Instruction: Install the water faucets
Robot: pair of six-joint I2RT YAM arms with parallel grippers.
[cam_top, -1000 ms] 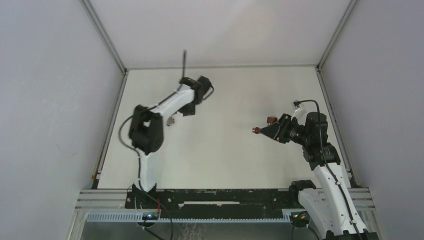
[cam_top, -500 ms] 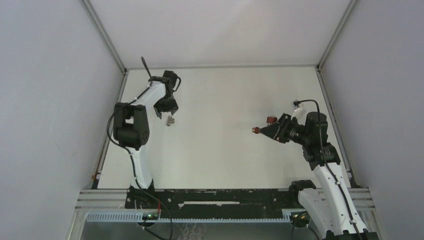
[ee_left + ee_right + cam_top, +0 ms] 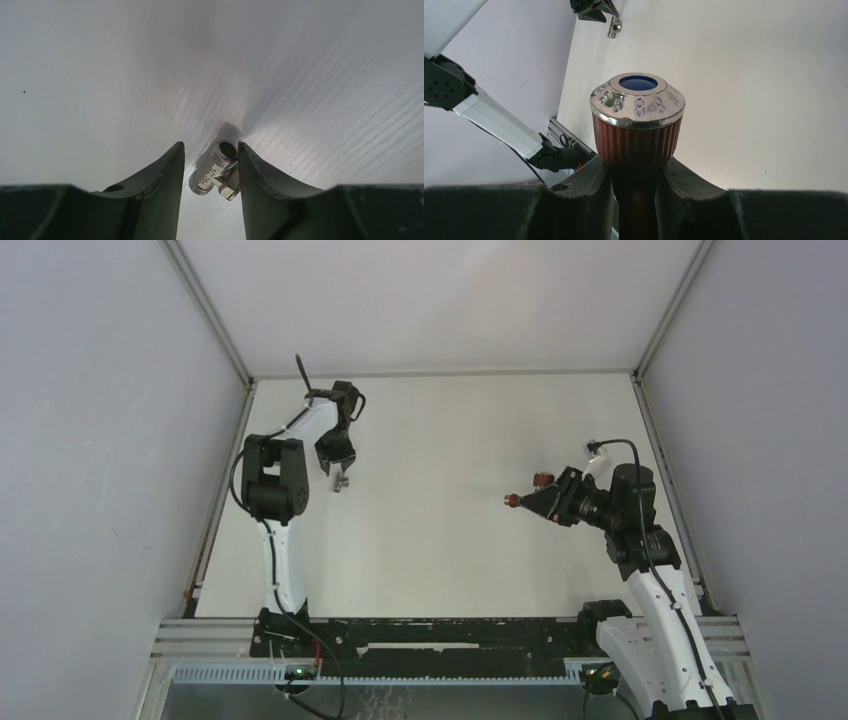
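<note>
A tiny silvery metal fitting (image 3: 217, 170) lies on the white table at the far left (image 3: 341, 481). My left gripper (image 3: 210, 145) is open and low over it, one finger on each side; the right finger is against it or nearly so. My right gripper (image 3: 636, 165) is shut on the reddish-brown faucet (image 3: 638, 120) and holds it above the table at the right. Its ribbed knob has a silver cap with a blue centre. In the top view the knob (image 3: 512, 502) points left from the right gripper (image 3: 530, 502). The fitting (image 3: 613, 27) also shows far off in the right wrist view.
The white table (image 3: 450, 540) has grey walls on the left, back and right. A black rail (image 3: 430, 635) runs along the near edge by the arm bases. A cable (image 3: 610, 444) loops over the right wrist.
My left arm has swung left and come down, so its fingers now straddle the silvery fitting. The right arm and the faucet have not moved.
</note>
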